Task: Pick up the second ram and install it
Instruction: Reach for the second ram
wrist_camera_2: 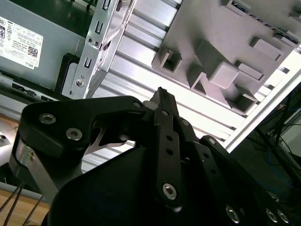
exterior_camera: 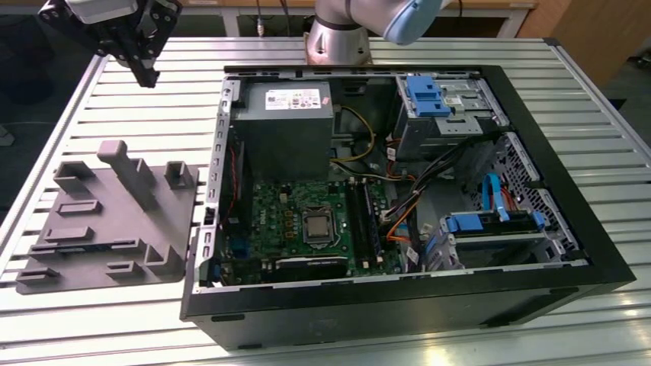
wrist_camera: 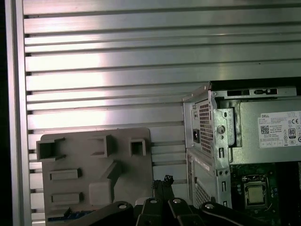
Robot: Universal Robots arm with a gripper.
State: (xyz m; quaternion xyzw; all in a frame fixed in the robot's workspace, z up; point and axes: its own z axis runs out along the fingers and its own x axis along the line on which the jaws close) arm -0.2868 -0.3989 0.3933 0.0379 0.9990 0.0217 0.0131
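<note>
My gripper (exterior_camera: 145,75) hangs high over the table's far corner at the exterior view's left, well away from the open computer case (exterior_camera: 569,259). Its fingertips (wrist_camera_2: 162,94) are pressed together and hold nothing. The second ram (exterior_camera: 87,245) appears as a thin dark strip standing on its long edge in a slot of the grey fixture block (exterior_camera: 102,221), at the end farthest from the gripper. In the first wrist view a bluish-green sliver of the ram (wrist_camera: 70,214) shows at the block's edge, beside the black gripper links. The motherboard's long black slots (exterior_camera: 361,213) lie inside the case next to the processor socket (exterior_camera: 317,226).
The grey power supply (exterior_camera: 283,114) fills the case's far corner nearest the gripper. Blue drive brackets (exterior_camera: 428,95) and orange and blue cables (exterior_camera: 402,229) crowd the case's right half. The arm's base (exterior_camera: 341,38) stands behind the case. The ribbed aluminium table (exterior_camera: 122,122) surrounds everything.
</note>
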